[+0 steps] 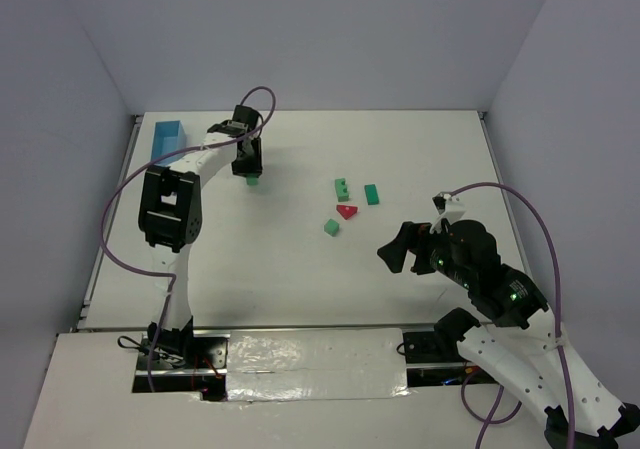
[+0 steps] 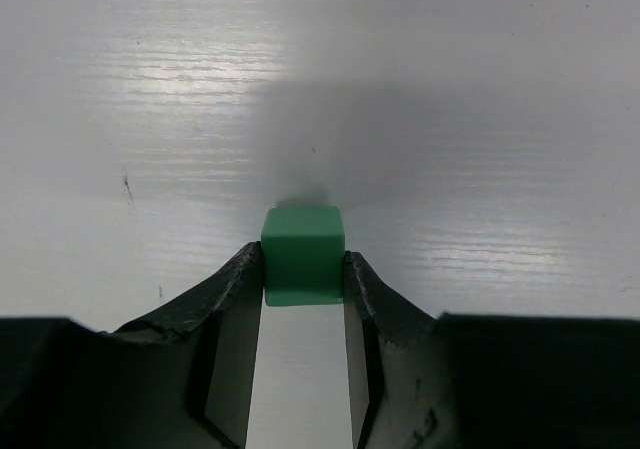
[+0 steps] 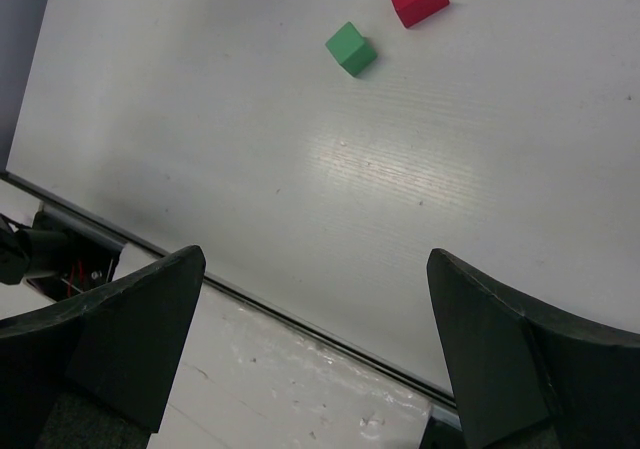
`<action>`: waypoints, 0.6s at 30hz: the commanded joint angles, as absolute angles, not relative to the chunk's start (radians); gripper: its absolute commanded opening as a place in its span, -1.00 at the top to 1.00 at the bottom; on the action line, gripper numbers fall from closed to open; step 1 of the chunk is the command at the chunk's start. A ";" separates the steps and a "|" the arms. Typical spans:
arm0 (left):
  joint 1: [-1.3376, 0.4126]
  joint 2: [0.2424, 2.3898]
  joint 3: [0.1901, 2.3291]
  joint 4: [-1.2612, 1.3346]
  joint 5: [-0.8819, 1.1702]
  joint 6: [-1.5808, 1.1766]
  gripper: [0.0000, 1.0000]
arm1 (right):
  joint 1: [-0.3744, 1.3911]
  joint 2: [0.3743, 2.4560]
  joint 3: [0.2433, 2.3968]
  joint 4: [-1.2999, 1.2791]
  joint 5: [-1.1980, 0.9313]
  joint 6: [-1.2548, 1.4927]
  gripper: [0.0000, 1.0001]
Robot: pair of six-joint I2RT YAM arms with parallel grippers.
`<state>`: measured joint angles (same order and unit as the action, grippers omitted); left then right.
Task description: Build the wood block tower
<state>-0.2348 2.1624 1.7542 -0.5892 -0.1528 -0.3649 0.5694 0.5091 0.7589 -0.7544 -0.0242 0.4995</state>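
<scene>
Left fingers [image 2: 232,304]: closed on the held green cube [image 2: 303,254], one finger pressed against each side face. In your left wrist view the cube's top and front stick out past the tips.
Right fingers [image 3: 130,319]: spread wide with nothing between them.
Landmark: the red roof piece [image 1: 347,211] lies on its side on the white surface [image 1: 440,149], and every place below is given from it.
Held green cube, place: well to the left of the roof piece and a little farther from you. You cannot tell whether it touches the surface or hangs just above it.
Loose green cube [image 1: 331,227]: just beside the roof piece on its near-left, apart from it and turned at an angle.
Notched green block [image 1: 342,186]: just beyond the roof piece, with dark marks on top.
Plain green block [image 1: 372,194]: beyond the roof piece and to its right, near the notched one but not touching it.
Right fingers, place: near-right of the roof piece and well apart from it, over the near part of the surface.
Light blue box [image 1: 167,137]: far to the left and beyond, at the far left corner of the surface.
</scene>
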 commanded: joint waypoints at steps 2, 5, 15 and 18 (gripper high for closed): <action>-0.236 2.146 1.740 -0.568 -0.103 -0.365 0.16 | 0.569 0.514 0.749 -0.718 -0.035 0.482 -1.00; -0.236 2.135 1.706 -0.549 -0.098 -0.380 0.07 | 0.569 0.512 0.749 -0.718 -0.037 0.482 -0.99; -0.239 2.042 1.603 -0.494 -0.107 -0.436 -0.99 | 0.569 0.514 0.746 -0.715 -0.041 0.480 -0.99; -0.256 1.968 1.588 -0.477 -0.129 -0.442 -0.99 | 0.569 0.515 0.747 -0.715 -0.041 0.480 -0.99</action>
<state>-0.2413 2.0781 1.5894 -0.5144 -0.1162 -0.4229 0.5694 0.5095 0.7582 -0.7521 -0.0380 0.4965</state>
